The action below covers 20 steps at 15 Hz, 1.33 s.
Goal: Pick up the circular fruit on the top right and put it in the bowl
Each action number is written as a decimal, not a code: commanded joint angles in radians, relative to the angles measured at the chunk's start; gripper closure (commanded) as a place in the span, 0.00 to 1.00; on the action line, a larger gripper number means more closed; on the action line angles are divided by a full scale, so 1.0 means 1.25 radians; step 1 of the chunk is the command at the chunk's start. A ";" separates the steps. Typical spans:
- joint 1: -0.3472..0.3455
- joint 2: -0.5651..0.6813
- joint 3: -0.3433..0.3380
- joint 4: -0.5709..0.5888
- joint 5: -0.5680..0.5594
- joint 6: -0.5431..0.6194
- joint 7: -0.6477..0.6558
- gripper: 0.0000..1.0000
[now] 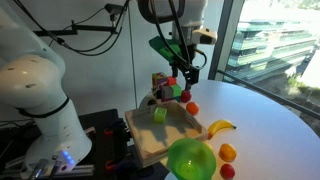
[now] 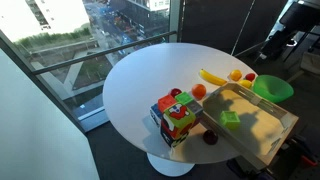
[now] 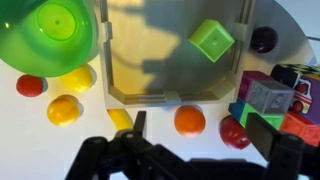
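Observation:
A small round orange fruit (image 3: 189,120) lies on the white table just outside the beige tray's wall; it shows in both exterior views (image 1: 192,108) (image 2: 199,91). My gripper (image 3: 200,129) is open and empty. It hangs above this fruit, which sits between the two fingers in the wrist view, and it is well above the table in an exterior view (image 1: 187,77). The lime-green bowl (image 3: 45,40) stands empty at the tray's other end (image 1: 190,160) (image 2: 272,88).
A second orange fruit (image 3: 63,110), a red fruit (image 3: 30,85) and a banana (image 3: 78,78) lie near the bowl. The beige tray (image 3: 165,95) holds a green cube (image 3: 212,40). A red fruit (image 3: 235,132), coloured blocks (image 3: 268,100) and a dark plum (image 3: 263,40) are close by.

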 commanded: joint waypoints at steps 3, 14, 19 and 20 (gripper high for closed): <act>-0.020 0.001 0.019 0.001 0.008 -0.003 -0.006 0.00; -0.049 0.056 0.025 0.060 -0.001 -0.012 0.023 0.00; -0.077 0.124 0.018 0.122 -0.002 -0.032 0.036 0.00; -0.083 0.139 0.018 0.136 -0.002 -0.041 0.039 0.00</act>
